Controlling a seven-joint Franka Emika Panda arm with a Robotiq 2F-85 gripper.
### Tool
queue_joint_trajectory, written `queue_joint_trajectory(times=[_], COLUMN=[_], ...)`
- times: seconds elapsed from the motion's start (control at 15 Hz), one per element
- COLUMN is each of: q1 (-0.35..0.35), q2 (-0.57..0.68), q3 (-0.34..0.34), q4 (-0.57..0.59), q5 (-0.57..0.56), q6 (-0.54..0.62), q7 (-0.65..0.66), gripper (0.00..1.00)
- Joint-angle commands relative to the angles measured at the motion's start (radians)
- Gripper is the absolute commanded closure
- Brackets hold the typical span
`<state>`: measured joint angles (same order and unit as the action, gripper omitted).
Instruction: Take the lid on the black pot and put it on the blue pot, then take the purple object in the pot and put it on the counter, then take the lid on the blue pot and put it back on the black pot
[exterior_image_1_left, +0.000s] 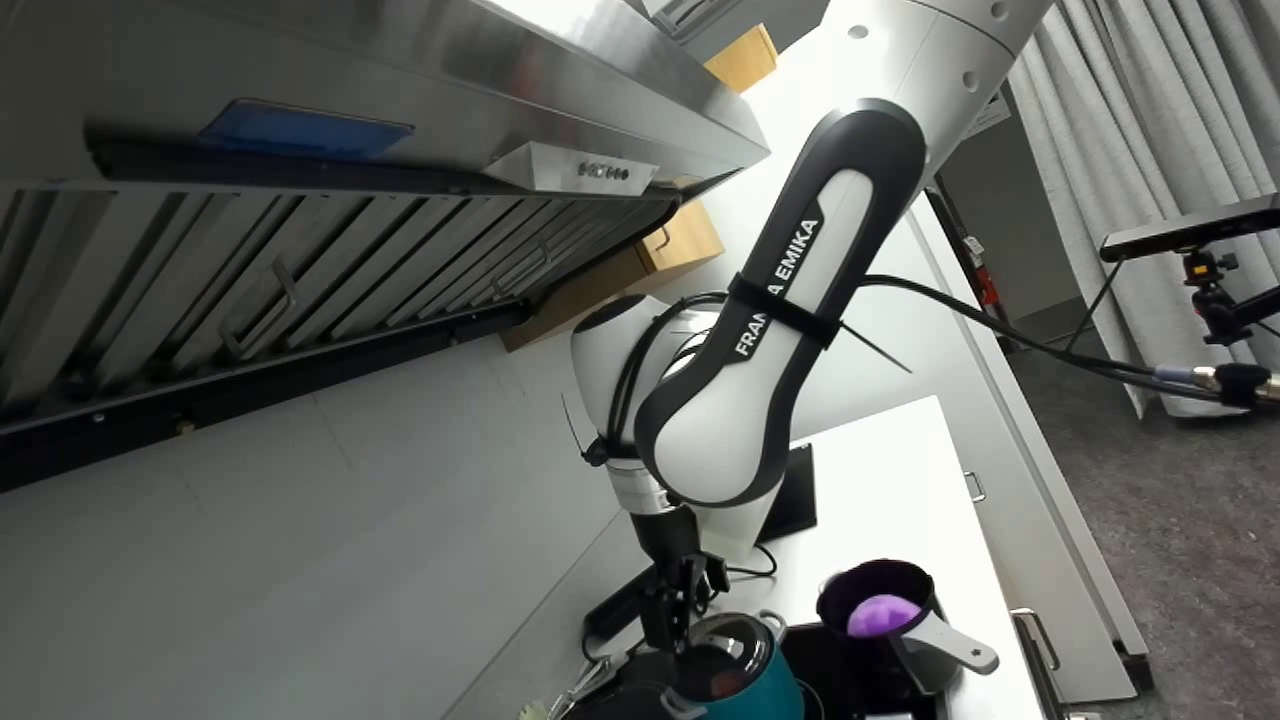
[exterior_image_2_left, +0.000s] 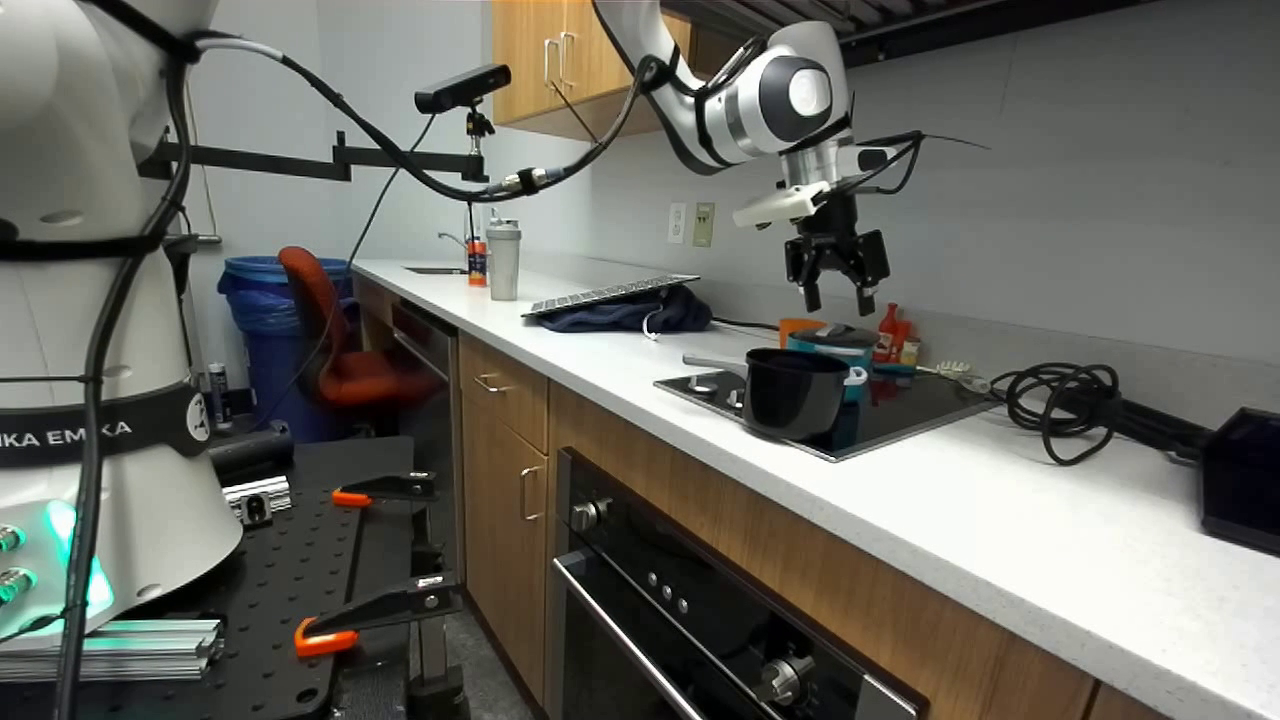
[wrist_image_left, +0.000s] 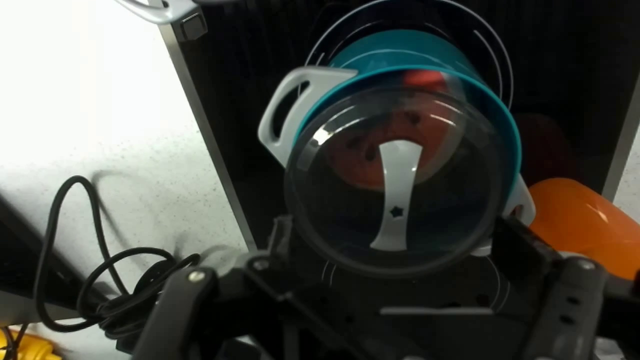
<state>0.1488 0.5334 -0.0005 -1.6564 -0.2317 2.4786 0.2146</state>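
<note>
In an exterior view the white counter (exterior_image_2_left: 1000, 500) widens toward the lower right, a grey wall (exterior_image_2_left: 1060, 220) behind, an oven (exterior_image_2_left: 710, 625) under its front edge. The cooktop (exterior_image_2_left: 905, 412) lies right of centre, the black pot (exterior_image_2_left: 795, 398) near its front edge, coiled cable (exterior_image_2_left: 1072, 378) further right. In an exterior view the range hood (exterior_image_1_left: 440, 110) overhangs the upper left, and the purple object (exterior_image_1_left: 883, 615) sits in the black pot, lower right. The lid (wrist_image_left: 397, 195) lies on the blue pot (wrist_image_left: 400, 47), mid-frame in the wrist view; the end effector (exterior_image_2_left: 840, 300) hangs above it, jaws wide apart.
</note>
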Motion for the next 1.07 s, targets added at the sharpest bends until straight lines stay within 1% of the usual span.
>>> queue_joint_trajectory(times=[0.0,0.33,0.67,1.0], q1=[0.015,0.014,0.014,0.017], q2=[-0.056,-0.131,-0.231,-0.335], q3=[-0.023,-0.038,-0.056,-0.08], q4=[-0.069,-0.191,-0.348,-0.485], q5=[0.001,-0.007,-0.02,-0.058], q6=[0.034,0.097,0.181,0.25], q7=[0.021,0.042,0.075,0.129], gripper=[0.0,0.0,0.0,0.0])
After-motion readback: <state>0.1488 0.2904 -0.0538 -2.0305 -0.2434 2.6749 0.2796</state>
